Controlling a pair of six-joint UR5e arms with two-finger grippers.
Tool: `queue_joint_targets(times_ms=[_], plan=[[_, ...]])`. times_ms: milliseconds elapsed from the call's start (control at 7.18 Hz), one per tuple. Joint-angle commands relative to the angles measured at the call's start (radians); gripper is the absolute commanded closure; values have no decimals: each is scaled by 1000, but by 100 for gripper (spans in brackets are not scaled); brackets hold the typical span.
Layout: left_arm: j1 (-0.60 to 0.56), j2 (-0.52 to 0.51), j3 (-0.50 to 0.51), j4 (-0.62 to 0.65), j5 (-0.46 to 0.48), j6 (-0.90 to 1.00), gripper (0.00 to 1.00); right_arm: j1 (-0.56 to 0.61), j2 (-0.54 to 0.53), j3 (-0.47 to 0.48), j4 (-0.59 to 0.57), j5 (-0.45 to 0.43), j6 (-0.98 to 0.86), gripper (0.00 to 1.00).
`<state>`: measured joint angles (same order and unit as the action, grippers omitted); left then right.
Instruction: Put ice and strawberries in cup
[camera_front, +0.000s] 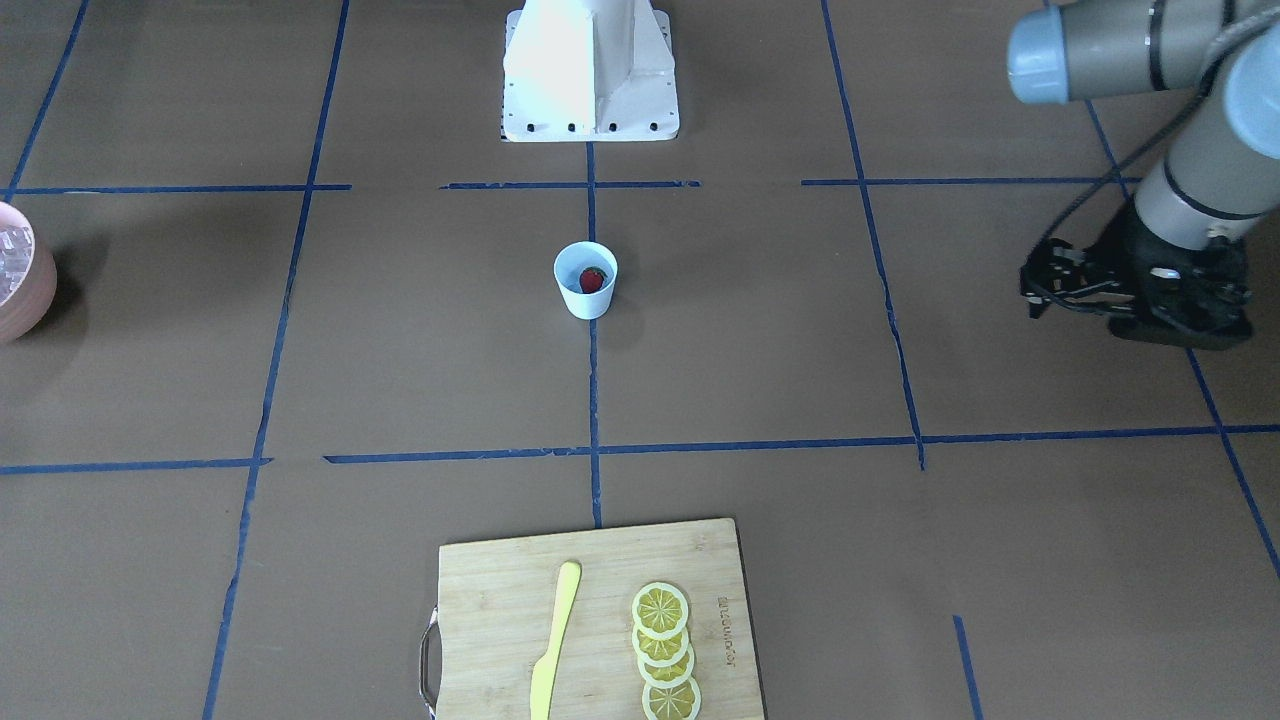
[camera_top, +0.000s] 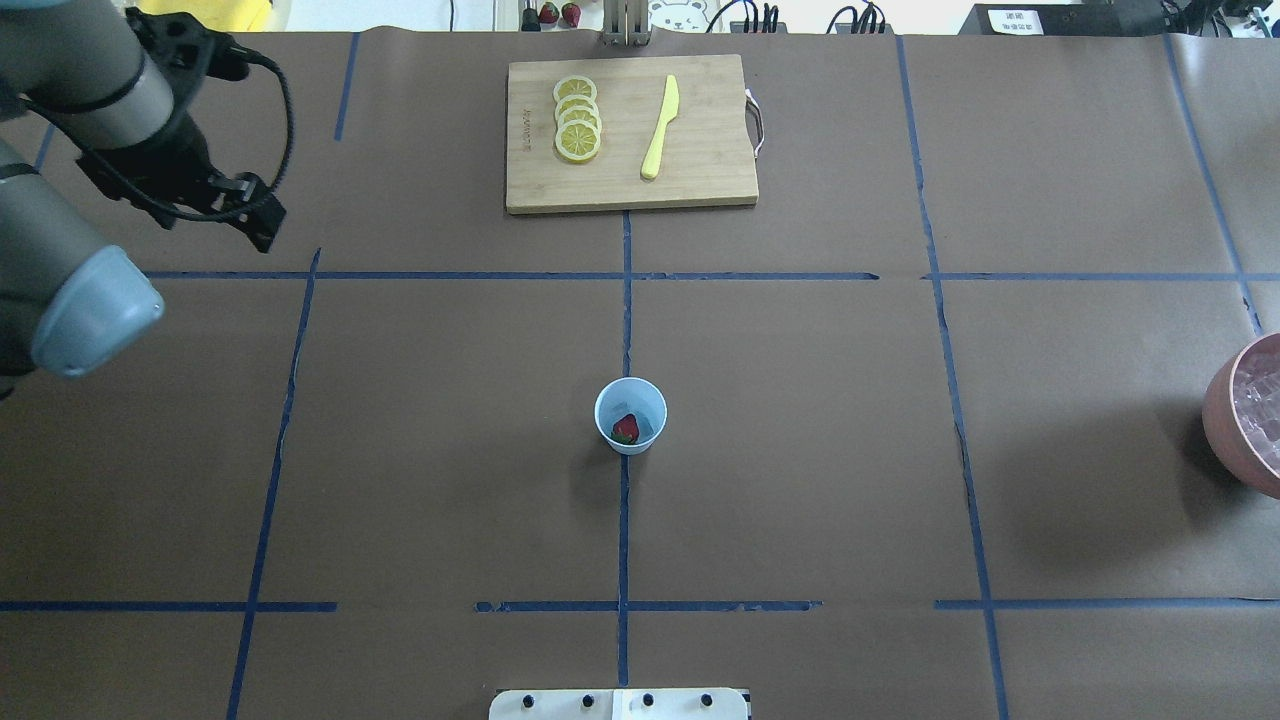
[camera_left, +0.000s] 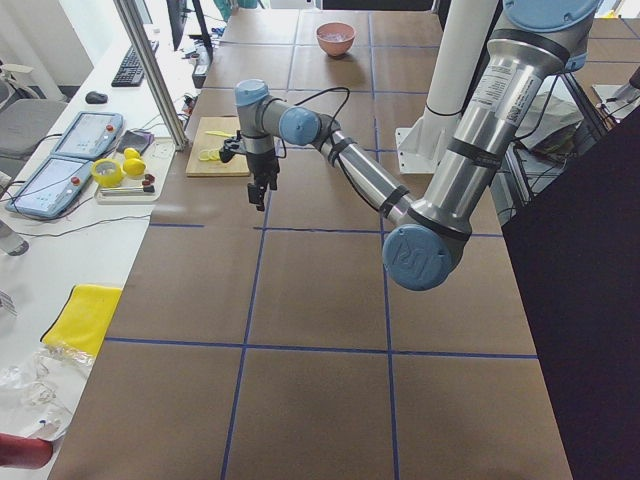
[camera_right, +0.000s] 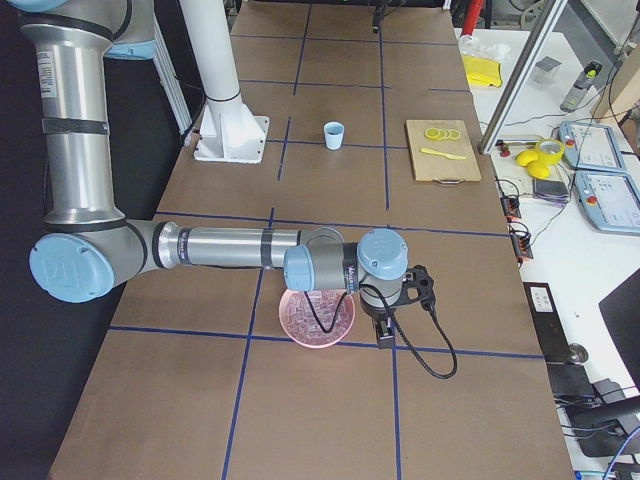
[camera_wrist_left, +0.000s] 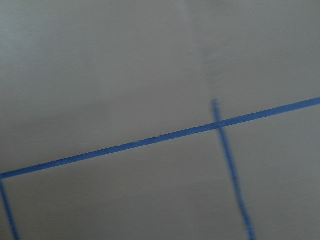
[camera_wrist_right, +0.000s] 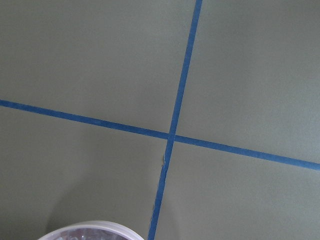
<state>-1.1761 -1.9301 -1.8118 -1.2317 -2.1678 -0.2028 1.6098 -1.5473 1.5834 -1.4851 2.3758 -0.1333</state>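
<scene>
You see the strawberry (camera_front: 592, 280) inside the cup (camera_front: 585, 303). The ice (camera_top: 1262, 400) sits in the bowl (camera_top: 1228, 420), well apart from the cup, on the robot's right. The left gripper (camera_top: 262, 225) and the right gripper (camera_right: 385, 335) hang far from the cup; released or clenched, I cannot tell.

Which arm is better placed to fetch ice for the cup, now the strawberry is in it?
Right. The ice lies in the bowl at the robot's right end of the table, and the right arm hovers beside it. The left arm is away at the far left.
</scene>
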Motion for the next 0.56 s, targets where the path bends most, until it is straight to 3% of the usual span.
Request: queue_joint_targets(times_ms=[0, 418], plan=[[-173, 39, 153, -6, -85, 263, 0, -1, 7, 0, 0, 14, -5, 0], [-386, 75, 400, -76, -159, 500, 0, -1, 7, 1, 2, 16, -3, 0]])
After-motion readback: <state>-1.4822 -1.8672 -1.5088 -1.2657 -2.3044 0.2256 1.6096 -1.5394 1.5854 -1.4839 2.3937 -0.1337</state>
